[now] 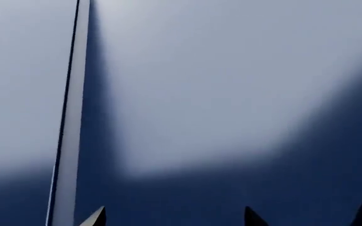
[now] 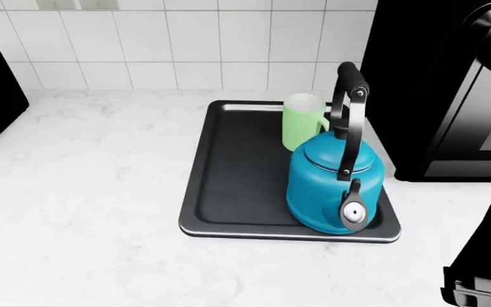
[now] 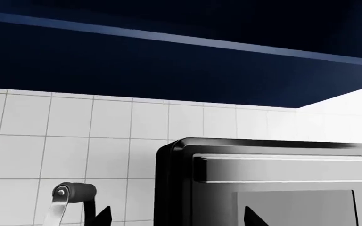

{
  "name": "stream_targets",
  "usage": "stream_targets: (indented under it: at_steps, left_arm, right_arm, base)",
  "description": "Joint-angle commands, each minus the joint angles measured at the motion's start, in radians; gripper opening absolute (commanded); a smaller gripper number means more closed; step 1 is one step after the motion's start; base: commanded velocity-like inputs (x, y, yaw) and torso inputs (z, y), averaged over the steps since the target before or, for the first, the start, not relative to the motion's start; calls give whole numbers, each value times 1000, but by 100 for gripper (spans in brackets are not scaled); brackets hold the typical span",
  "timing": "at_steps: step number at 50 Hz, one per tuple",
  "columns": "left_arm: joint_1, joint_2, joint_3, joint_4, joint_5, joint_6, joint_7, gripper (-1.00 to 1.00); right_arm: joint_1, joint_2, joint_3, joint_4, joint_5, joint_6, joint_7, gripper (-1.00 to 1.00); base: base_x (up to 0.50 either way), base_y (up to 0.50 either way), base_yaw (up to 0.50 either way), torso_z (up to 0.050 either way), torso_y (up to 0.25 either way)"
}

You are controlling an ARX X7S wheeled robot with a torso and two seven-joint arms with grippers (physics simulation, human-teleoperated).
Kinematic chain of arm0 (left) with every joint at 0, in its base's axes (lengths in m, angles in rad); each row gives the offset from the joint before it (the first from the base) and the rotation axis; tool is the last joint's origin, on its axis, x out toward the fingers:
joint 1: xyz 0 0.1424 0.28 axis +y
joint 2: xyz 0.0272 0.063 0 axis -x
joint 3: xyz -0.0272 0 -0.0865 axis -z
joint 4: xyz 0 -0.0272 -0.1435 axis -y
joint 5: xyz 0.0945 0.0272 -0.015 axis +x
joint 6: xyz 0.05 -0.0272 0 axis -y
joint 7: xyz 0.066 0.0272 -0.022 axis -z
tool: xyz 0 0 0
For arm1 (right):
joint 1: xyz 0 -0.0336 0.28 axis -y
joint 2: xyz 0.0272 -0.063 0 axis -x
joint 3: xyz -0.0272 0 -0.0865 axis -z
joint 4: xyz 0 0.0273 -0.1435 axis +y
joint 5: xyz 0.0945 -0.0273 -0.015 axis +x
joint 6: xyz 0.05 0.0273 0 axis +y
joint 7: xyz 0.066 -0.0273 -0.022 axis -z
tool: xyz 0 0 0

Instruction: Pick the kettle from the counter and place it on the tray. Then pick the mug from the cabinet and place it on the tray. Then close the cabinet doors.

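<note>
Marble-look surface [image 2: 84,211] carries the dark grey tray [image 2: 228,173], with the pale green mug [image 2: 301,121] at its far side and the blue kettle [image 2: 335,185] just in front of the mug, touching or nearly so, handle upright. Right of the tray stands a black oven [image 2: 450,96]. Neither pair of jaws is near them: the left gripper [image 1: 175,217] faces a pale cabinet panel [image 1: 231,70], tips spread and empty; the right gripper [image 3: 176,217], likewise parted, looks past the kettle's handle toward the oven.
</note>
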Motion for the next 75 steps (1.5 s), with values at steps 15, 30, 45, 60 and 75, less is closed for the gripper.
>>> stream_targets:
  at_steps: [15,30,45,60,75]
  left_arm:
    - [0,46,369,-158,-113,-31,212,100]
    - [0,46,662,-276,-191,98,191,100]
    - [26,46,1039,-263,-210,202,188,100]
    - [102,46,1072,-279,-27,185,207,100]
    - [41,-152,642,38,-345,167,-109,100]
  right_arm:
    - [61,3,64,-58,-43,118,0,100]
    - [40,3,53,-58,-73,111,0,100]
    - [23,3,45,-58,-86,106,0,100]
    - [10,3,43,-58,-85,103,0,100]
    - [-26,3,18,-58,-119,82,0,100]
  base:
    - [0,0,0,0,0]
    - [0,0,0,0,0]
    - [0,0,0,0,0]
    - [0,0,0,0,0]
    - [0,0,0,0,0]
